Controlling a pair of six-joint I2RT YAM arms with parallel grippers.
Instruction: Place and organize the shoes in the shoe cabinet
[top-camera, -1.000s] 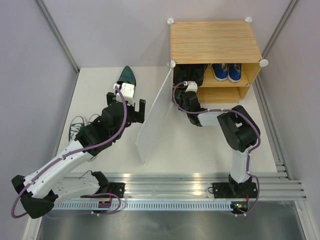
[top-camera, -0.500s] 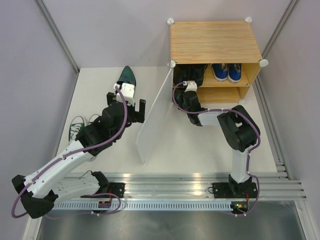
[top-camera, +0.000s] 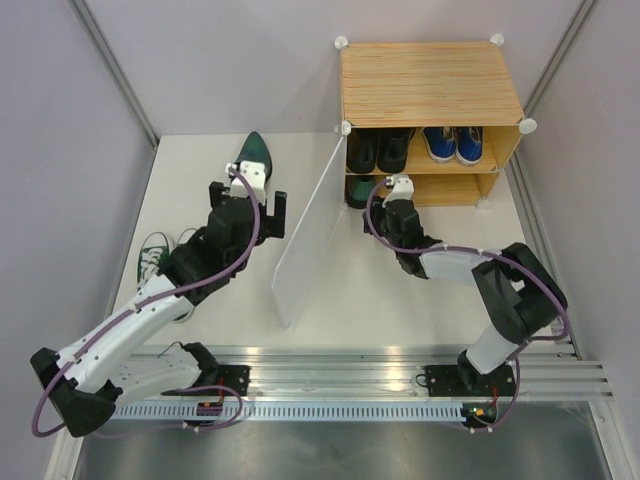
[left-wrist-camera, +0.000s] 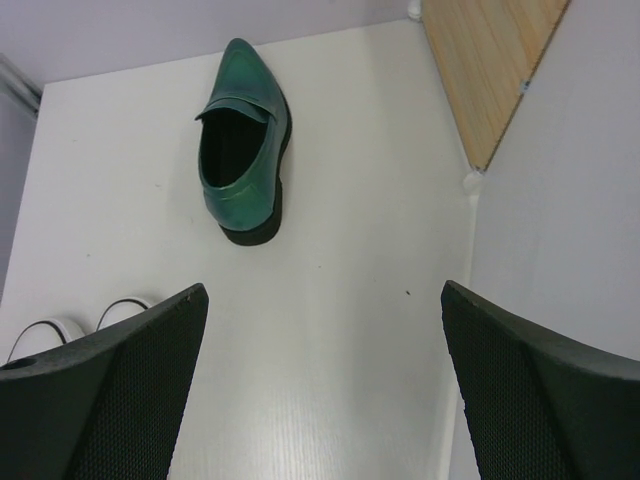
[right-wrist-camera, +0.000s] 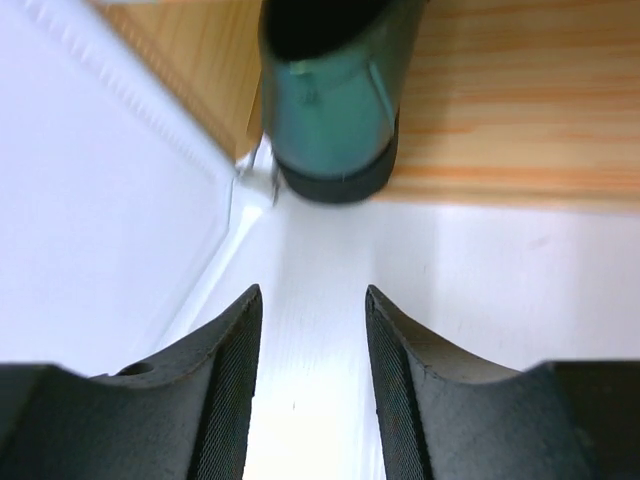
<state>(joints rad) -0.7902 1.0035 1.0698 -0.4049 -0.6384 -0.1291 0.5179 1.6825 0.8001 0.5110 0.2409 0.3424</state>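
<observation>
The shoe cabinet (top-camera: 430, 85) stands at the far right of the counter (top-camera: 400, 290), its open front facing the arms. Its translucent door panel (top-camera: 305, 240) is swung wide open and juts toward the near edge, between the two arms.

On the upper shelf the black dress shoes (top-camera: 380, 148) sit on the left and the blue sneakers (top-camera: 452, 143) on the right, both pairs with their heels to the front. On the lower shelf, in the left corner beside the door hinge, stands the shelved green shoe (top-camera: 358, 190). The right wrist view shows its heel (right-wrist-camera: 330, 90) right at the front edge of the wooden shelf floor.

The right pincer (top-camera: 392, 195) hangs just in front of that heel without touching it. Its fingers (right-wrist-camera: 225, 380) stand a modest gap apart with nothing between them.

The loose green shoe (top-camera: 255, 152) lies on the counter left of the door, well apart from the cabinet, with its pointed toe toward the far wall (left-wrist-camera: 240, 140).

The left pincer (top-camera: 250, 205) hovers just nearer than that shoe. It is spread wide and empty, its fingers (left-wrist-camera: 100, 400) at either edge of the wrist view.

The green white-toed sneakers (top-camera: 160, 255) rest near the counter's left edge, partly hidden under the left arm. Only their white toe caps (left-wrist-camera: 60, 325) show in the left wrist view.
</observation>
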